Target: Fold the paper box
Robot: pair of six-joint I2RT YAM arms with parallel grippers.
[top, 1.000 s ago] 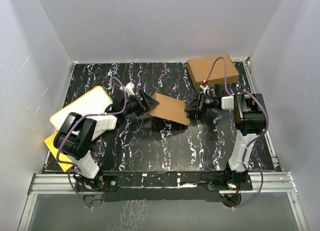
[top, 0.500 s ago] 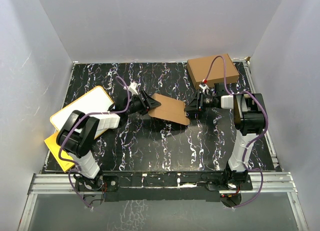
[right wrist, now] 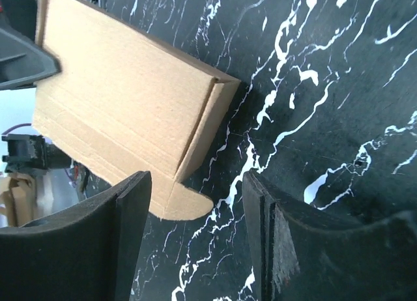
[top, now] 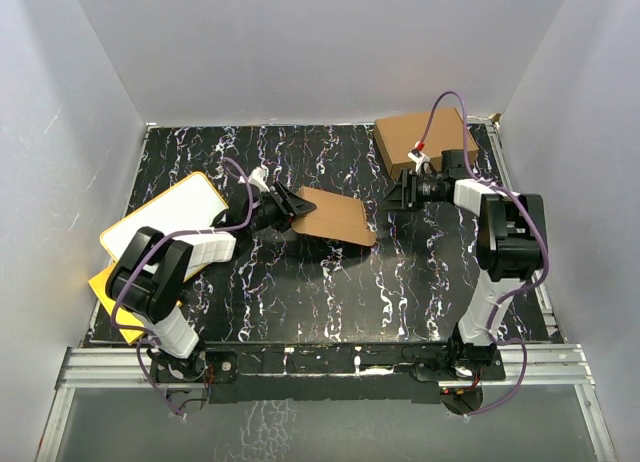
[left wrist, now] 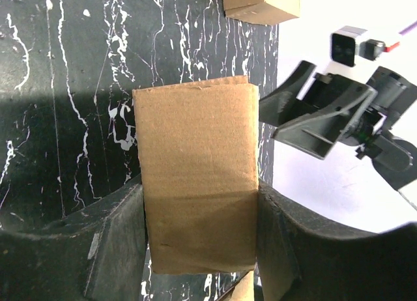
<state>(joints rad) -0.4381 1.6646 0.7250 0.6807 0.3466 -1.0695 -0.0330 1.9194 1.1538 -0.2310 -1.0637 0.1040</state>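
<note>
- Your left end effector (left wrist: 199, 191) is clamped on the paper box (left wrist: 195, 131); in its wrist view both fingers (left wrist: 111, 242) press the cardboard's long sides at the lower middle of the frame.
- In the top view the paper box sits at the centre of the frame, opened out, with a flap still open; its left end is in that grip, and its shadow falls on the black marbled bench (top: 330, 292) just below it.
- Your right end effector (top: 397, 194) stands with its jaws apart and holds nothing; it is just right of the box's free end, not touching.
- In the right wrist view the box fills the upper left; a rounded tab shows at its lower edge.
- A ready-made brown box (top: 422, 142) rests at the upper right; a white board with a yellow rim (top: 165, 220) lies at the left.
</note>
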